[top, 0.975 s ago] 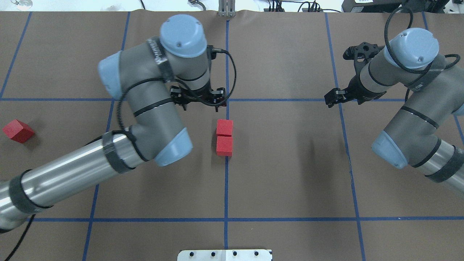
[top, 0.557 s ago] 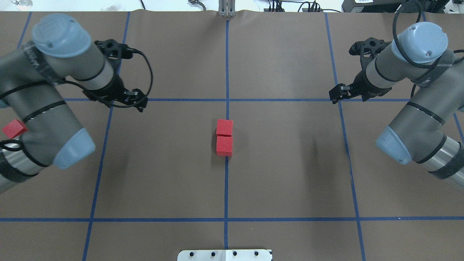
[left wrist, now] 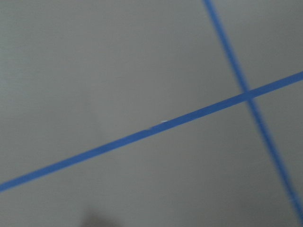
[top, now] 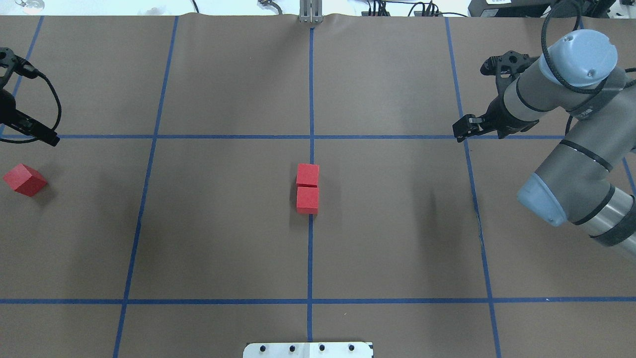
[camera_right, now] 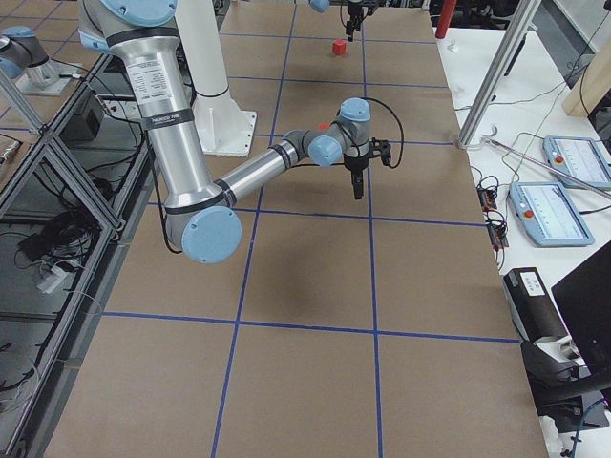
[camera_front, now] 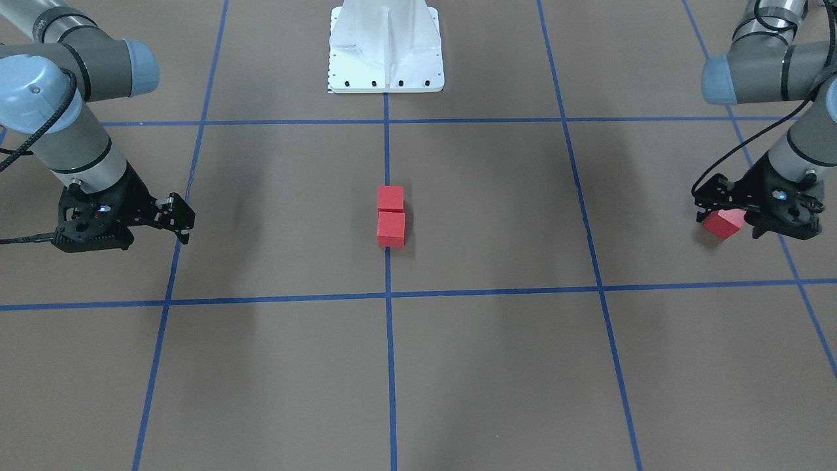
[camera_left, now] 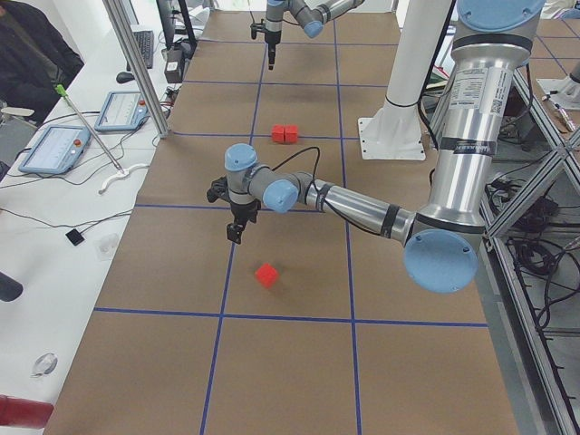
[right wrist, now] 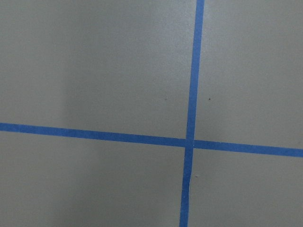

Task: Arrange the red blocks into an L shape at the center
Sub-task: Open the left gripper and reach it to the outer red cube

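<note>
While standing at the brown tabletop [top: 397, 238], reaching over it with both arms. Extending the left arm [camera_left: 362, 207] low toward the tabletop's left end. Bending the right arm [top: 561, 149] over the right end. Sitting on a white metal base [camera_front: 386, 46] at the robot-side edge, in line with the middle blue tape line [top: 310, 258].

Holding the left claw [camera_left: 233, 236] raised above the tabletop and pointing down, near the lone red block [top: 25, 179] but not touching it. Holding the fingers of this claw wide apart.

Holding the right claw [top: 458, 132] above a tape crossing, well apart from all red blocks. Again holding the fingers wide apart.

Showing two red blocks at the center [top: 328, 189]: the far central block [top: 307, 175] and the near central block [top: 307, 198], touching face to face and lying on the middle blue tape line in a straight row of two. Showing the lone red block near the left end, turned at an angle to the grid, well apart from the center. Not yet forming the L shape.
</note>
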You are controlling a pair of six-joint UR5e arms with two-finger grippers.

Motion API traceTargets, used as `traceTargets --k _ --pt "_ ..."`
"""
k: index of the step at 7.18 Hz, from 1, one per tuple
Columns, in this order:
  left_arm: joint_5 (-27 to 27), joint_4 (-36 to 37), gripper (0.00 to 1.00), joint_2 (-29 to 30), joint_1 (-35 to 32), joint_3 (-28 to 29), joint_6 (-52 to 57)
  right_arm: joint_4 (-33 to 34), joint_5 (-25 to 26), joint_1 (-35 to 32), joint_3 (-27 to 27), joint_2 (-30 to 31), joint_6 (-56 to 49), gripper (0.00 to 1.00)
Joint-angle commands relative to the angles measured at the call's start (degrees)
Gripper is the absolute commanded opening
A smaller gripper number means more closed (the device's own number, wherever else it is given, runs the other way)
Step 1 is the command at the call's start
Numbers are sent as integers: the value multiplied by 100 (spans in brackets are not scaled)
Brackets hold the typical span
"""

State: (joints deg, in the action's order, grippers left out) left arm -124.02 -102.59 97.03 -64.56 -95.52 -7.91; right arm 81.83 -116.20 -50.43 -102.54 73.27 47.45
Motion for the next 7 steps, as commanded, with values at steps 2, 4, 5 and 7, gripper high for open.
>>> traceTargets --k 2,4,5,7 --pt "-192 -77 100 -158 -83 568 1037 -9 19 24 6 -23 18 100" --pt "-509 -190 100 -229 -75 700 1011 -9 10 24 -3 -23 19 100" --pt "-510 -313 100 -238 -74 780 1046 -9 19 33 6 -41 36 100" --pt "-474 -454 100 -203 13 1017 1020 -9 10 33 -12 -32 19 100"
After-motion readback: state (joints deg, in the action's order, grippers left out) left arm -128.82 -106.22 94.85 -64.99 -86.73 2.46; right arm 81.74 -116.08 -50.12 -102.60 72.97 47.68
